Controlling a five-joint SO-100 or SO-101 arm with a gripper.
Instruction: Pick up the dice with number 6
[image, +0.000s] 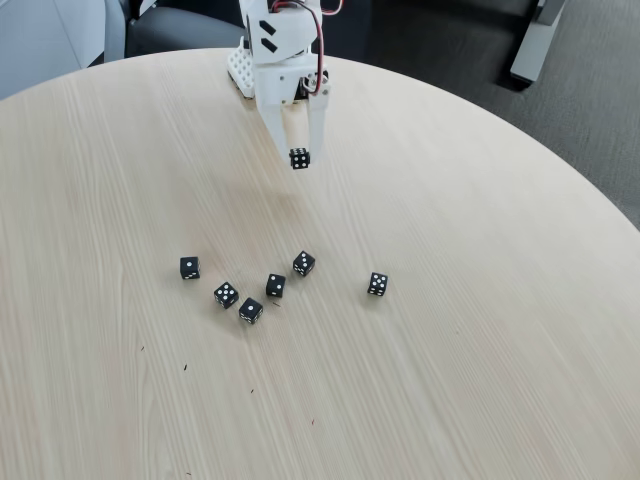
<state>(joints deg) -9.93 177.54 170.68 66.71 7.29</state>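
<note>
dice with number 6 (299, 158) hangs clamped in the white gripper (300, 157) above the table (480, 360).

White arm reaching down from the far edge, hand (300, 157) pinched closed, raised

The white two-finger tool (300, 157) at upper centre holds a small black cube die (299, 158) above the round pale wooden counter (480, 330). Six black dice lie below: five clustered (251, 311) mid-left, one (377, 284) apart right.
</note>
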